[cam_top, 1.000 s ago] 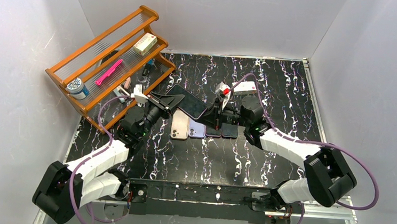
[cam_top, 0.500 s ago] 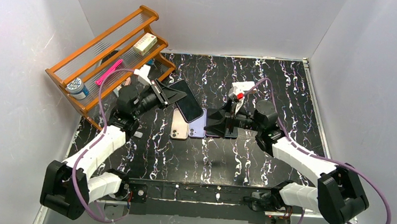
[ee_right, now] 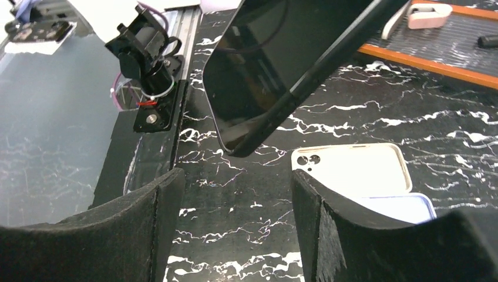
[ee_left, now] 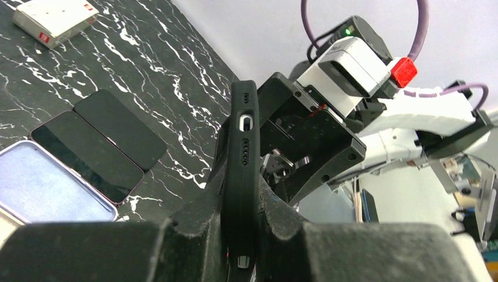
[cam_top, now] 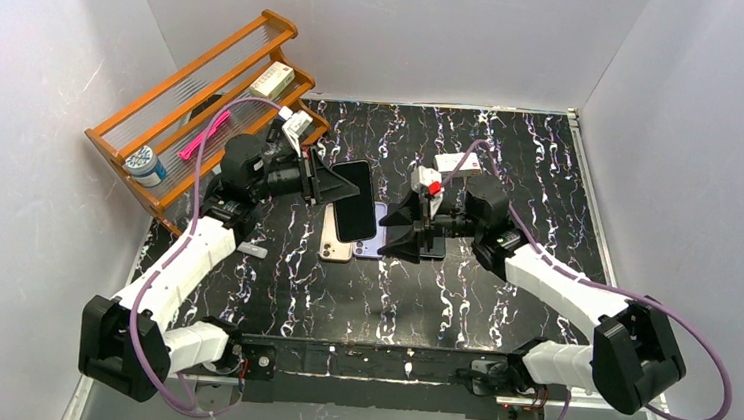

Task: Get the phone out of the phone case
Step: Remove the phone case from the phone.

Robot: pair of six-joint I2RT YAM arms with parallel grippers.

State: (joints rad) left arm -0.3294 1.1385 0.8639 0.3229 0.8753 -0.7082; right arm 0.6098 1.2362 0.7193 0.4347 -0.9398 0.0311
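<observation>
1. The phone in its black case (ee_left: 242, 176) is up off the table. It is held roughly flat, screen up, by the left gripper (ee_left: 241, 218), whose fingers pinch it front and back near one end. Most of its length juts out unsupported toward the front of the table.
2. The right gripper (ee_right: 235, 200) faces it from just beside, with its fingers (ee_right: 147, 205) spread wide and holding nothing.
3. The likeliest trouble is that the left pinch squeezes phone and case together. A tug on the case could then drag both, or twist them out of the grip.
4. If the right fingers close over screen and rim alike, rather than catching the case lip, nothing would peel apart.
5. A slip would drop the phone onto the row lying right below. That row holds a cream case (ee_right: 352, 167), a lavender case (ee_right: 399, 205) and two dark phones (ee_left: 117, 132).
6. A wooden rack (cam_top: 197, 86) stands close behind the left arm, limiting how far it can swing back.
7. A white box (ee_left: 53, 20) lies just beyond the right gripper, and nothing sits between the two grippers.
</observation>
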